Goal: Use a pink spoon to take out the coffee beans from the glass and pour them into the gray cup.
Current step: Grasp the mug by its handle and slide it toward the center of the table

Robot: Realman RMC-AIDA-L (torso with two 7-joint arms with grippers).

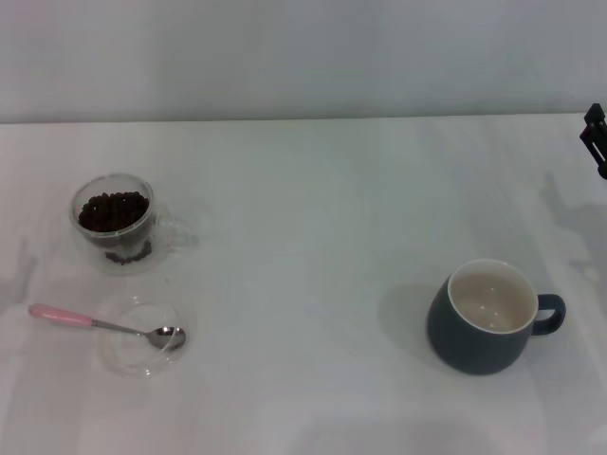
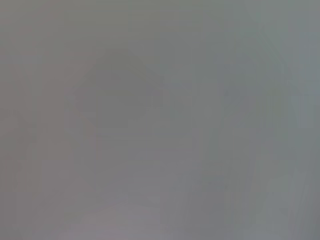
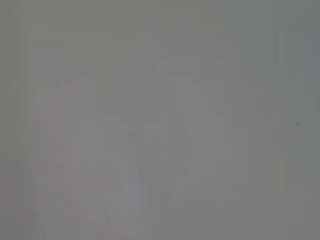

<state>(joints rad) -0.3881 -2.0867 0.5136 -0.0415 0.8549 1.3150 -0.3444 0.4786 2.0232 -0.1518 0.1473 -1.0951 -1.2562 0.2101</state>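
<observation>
On the left of the white bench [image 1: 313,190] stands the small clear double-walled glass [image 1: 113,223], upright, its side handle pointing right, holding the dark brown coffee beans [image 1: 114,210]. Just in front of it lies the slim pink spoon [image 1: 106,325], its pale pink handle pointing left and its silver bowl resting in a shallow clear glass dish [image 1: 142,336]. Well apart, on the right, sits the rounded dark blue-gray cup [image 1: 486,318], upright, off-white inside, loop handle pointing right. At the far right edge a dark piece of the right gripper [image 1: 596,137] shows; whether its jaws are apart I cannot tell. Both wrist views show only a featureless gray.
</observation>
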